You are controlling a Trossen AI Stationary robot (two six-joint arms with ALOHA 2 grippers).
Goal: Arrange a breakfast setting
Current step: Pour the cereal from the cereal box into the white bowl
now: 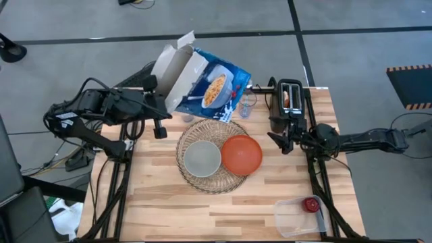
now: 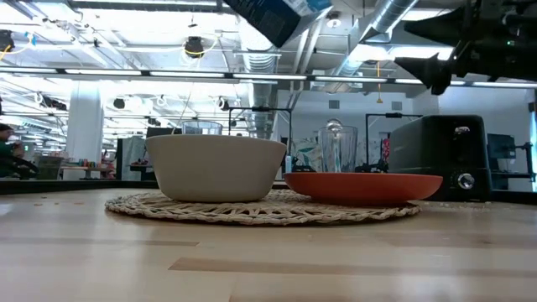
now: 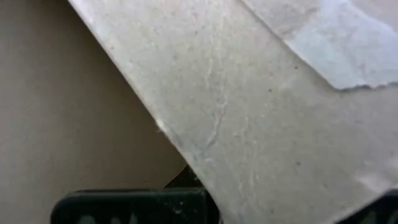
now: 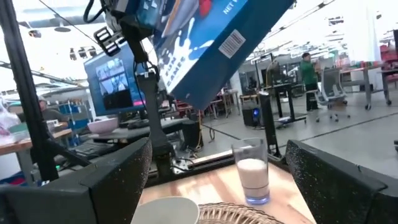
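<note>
woven wire-like round mat (image 1: 211,156) is seen from above bearing the pale grey bowl (image 1: 202,158) and orange plate (image 1: 241,154); the left gripper (image 1: 159,101) is clamped on the tilted blue-and-white cereal box (image 1: 206,82), judged light and crushable. in the right wrist view, the right gripper (image 4: 217,186) is held spread.
</note>
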